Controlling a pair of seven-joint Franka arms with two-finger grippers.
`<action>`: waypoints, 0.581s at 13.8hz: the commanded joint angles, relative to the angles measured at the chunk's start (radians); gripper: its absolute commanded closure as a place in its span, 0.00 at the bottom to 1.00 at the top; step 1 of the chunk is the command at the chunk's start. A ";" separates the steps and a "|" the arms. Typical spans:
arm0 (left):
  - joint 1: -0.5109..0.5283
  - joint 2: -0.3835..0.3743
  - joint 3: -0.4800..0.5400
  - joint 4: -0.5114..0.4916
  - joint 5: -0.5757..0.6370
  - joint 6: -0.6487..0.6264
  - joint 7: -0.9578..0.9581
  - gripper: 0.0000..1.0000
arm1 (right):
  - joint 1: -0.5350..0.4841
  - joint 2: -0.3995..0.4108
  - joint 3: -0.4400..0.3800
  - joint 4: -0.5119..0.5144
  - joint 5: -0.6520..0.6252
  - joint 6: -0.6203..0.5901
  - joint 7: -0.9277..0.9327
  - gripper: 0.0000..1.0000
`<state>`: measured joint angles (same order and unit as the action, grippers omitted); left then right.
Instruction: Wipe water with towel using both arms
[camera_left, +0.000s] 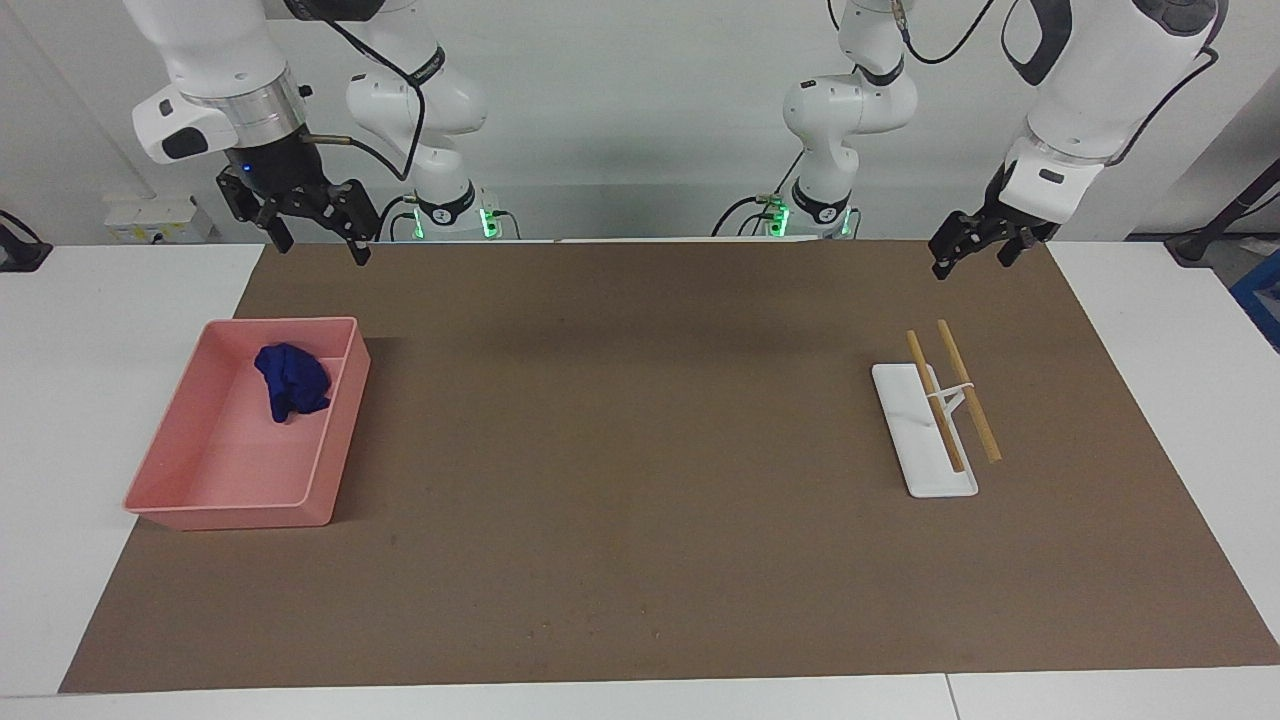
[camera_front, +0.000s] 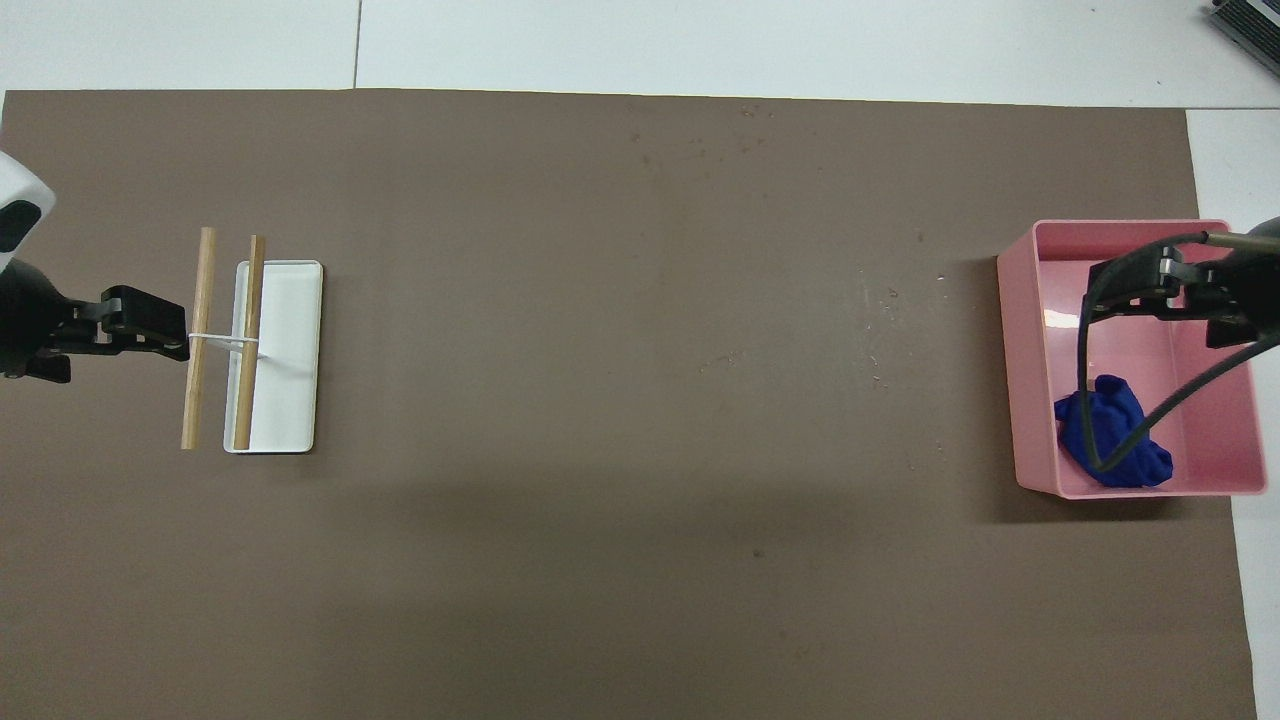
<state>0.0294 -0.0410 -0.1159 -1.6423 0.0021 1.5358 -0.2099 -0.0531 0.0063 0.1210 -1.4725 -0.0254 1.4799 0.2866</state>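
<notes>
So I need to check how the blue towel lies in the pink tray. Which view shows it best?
The facing view: the towel lies bunched and unobstructed in the pink tray, at the end nearer the robots. In the overhead view the towel shows too, but a black cable from the right arm crosses over it.

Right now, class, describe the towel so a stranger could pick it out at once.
Find the brown mat, then the pink tray at the right arm's end. The towel lies crumpled inside it, in the part nearer the robots: the only blue, soft thing on the table.
</notes>
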 joint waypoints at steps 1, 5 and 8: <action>-0.017 0.000 0.008 0.016 0.022 -0.022 0.003 0.00 | 0.007 -0.035 -0.018 -0.057 -0.005 0.002 -0.023 0.00; -0.016 0.000 0.008 0.012 0.021 -0.014 0.004 0.00 | 0.018 -0.035 -0.037 -0.065 -0.001 0.000 -0.073 0.00; -0.022 -0.003 0.008 0.007 0.018 -0.023 0.003 0.00 | 0.091 -0.037 -0.131 -0.072 -0.001 -0.003 -0.089 0.00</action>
<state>0.0263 -0.0410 -0.1170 -1.6419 0.0021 1.5344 -0.2099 -0.0132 -0.0022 0.0559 -1.5097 -0.0254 1.4773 0.2268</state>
